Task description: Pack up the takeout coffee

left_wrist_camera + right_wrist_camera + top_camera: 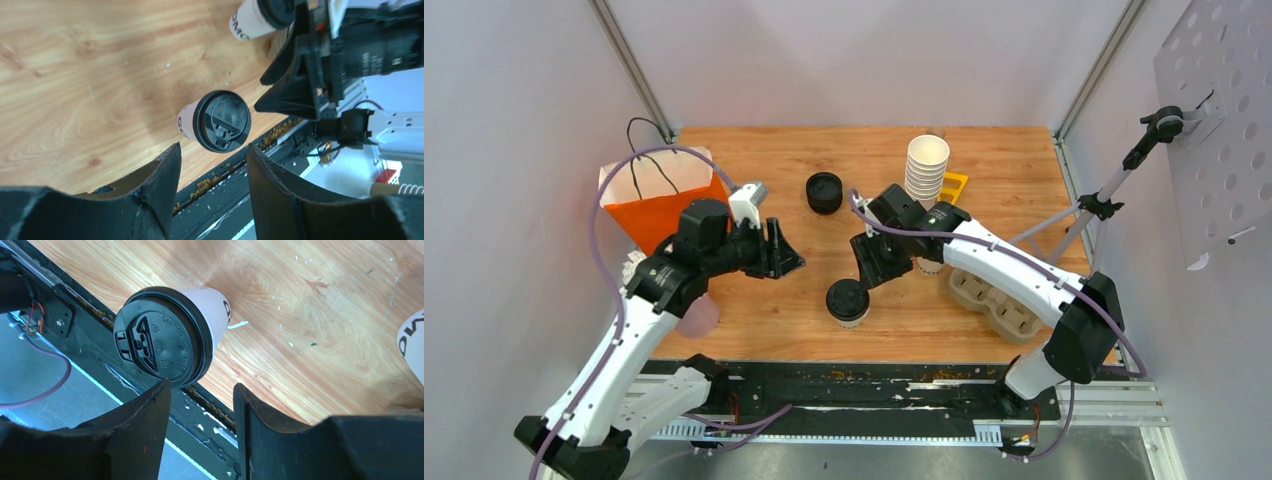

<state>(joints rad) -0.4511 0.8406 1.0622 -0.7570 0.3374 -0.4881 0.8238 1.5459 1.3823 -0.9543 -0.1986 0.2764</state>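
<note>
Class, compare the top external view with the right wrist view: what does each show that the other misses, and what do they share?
Only the top external view shows the orange paper bag, the stack of lidless cups and the farther lidded cup. Only the right wrist view shows the raised lettering on the lid. Both show the near lidded cup, the wooden table and the open right claw.

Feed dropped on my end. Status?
Left fingers open, empty; right fingers open, empty. Near lidded cup upright, untouched, ahead of both. Far lidded cup on table too. Nothing blocking.
</note>
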